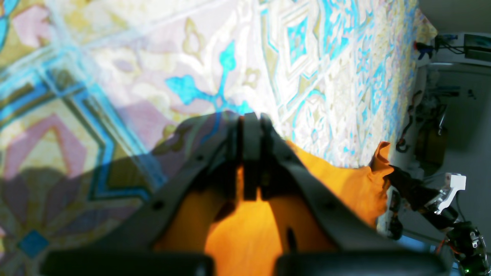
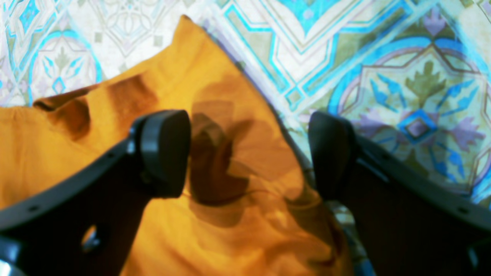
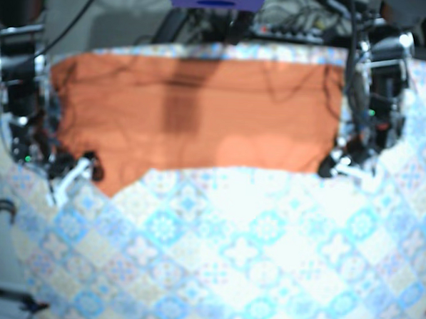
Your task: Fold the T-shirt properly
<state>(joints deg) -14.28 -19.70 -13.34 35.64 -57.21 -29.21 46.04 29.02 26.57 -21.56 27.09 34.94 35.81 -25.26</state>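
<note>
The orange T-shirt (image 3: 194,119) lies spread across the far half of the table. In the left wrist view my left gripper (image 1: 251,119) is shut, with the shirt's orange edge (image 1: 337,176) rising up to its fingers. It sits at the shirt's near right corner (image 3: 332,163) in the base view. My right gripper (image 2: 249,153) is open, one finger (image 2: 165,153) over the cloth and the other (image 2: 332,153) over the tablecloth, straddling the shirt's pointed corner (image 2: 215,115). That gripper is at the shirt's near left corner (image 3: 91,169).
A blue, white and yellow patterned tablecloth (image 3: 244,254) covers the table. Cables and equipment (image 3: 299,21) crowd the far edge. Arm bases stand at the left (image 3: 19,99) and right (image 3: 377,89) edges.
</note>
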